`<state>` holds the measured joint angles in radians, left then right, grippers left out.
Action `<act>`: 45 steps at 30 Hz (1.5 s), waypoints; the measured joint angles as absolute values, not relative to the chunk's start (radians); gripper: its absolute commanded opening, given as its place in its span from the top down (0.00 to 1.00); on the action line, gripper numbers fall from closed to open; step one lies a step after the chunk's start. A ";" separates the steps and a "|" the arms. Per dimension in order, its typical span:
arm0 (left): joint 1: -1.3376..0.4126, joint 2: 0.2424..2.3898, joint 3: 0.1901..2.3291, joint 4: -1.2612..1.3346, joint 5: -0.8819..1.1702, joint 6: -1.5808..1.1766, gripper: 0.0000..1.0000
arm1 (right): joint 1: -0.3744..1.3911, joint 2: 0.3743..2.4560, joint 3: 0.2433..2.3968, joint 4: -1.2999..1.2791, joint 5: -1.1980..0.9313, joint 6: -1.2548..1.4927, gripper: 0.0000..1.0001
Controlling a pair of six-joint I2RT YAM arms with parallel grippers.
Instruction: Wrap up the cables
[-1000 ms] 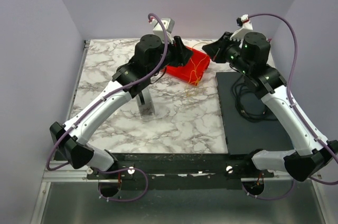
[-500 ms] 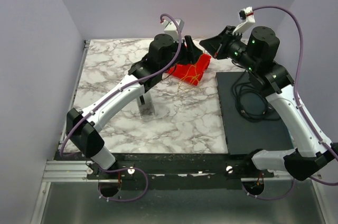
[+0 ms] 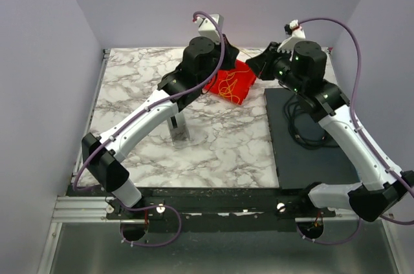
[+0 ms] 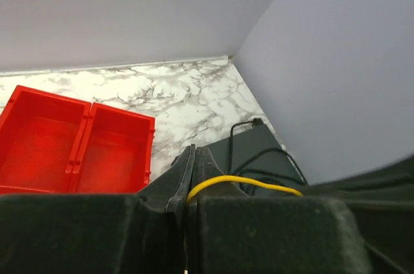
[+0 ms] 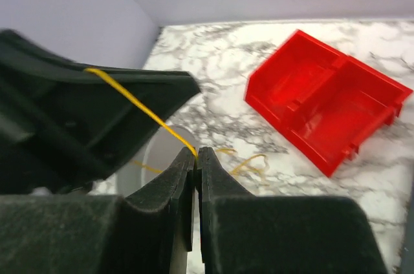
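The cable is a thin yellow wire (image 5: 139, 104) stretched taut between my two grippers. My left gripper (image 4: 192, 158) is shut on it, and the wire arcs out of the jaws to the right (image 4: 259, 182). My right gripper (image 5: 196, 153) is starting to open on the wire's other part. More yellow wire hangs loose in the air below the grippers. In the top view the left gripper (image 3: 230, 54) and right gripper (image 3: 251, 65) are close together above the tray's back edge.
A red two-compartment tray (image 3: 240, 77) sits at the back centre of the marble table (image 3: 213, 145). A grey post (image 3: 178, 125) stands mid-left. A black mat (image 3: 310, 132) on the right carries a thicker black cord (image 3: 299, 122). Walls close in the back and sides.
The left arm has reached further back and right over the tray. The right gripper rose, then came down and left toward the left gripper.
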<state>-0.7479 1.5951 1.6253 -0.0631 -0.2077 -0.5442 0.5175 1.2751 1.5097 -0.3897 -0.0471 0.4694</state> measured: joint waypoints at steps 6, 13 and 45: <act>-0.790 1.604 1.810 -0.202 -0.176 -0.424 1.00 | 0.517 1.269 1.328 -0.319 0.060 0.473 0.50; -0.803 1.597 1.883 -0.289 -0.147 -0.408 1.00 | 0.517 1.271 1.220 -0.194 0.094 0.530 0.38; -0.833 1.674 1.996 -0.572 -0.275 -0.506 1.00 | 0.668 1.215 1.023 0.303 0.266 0.512 0.16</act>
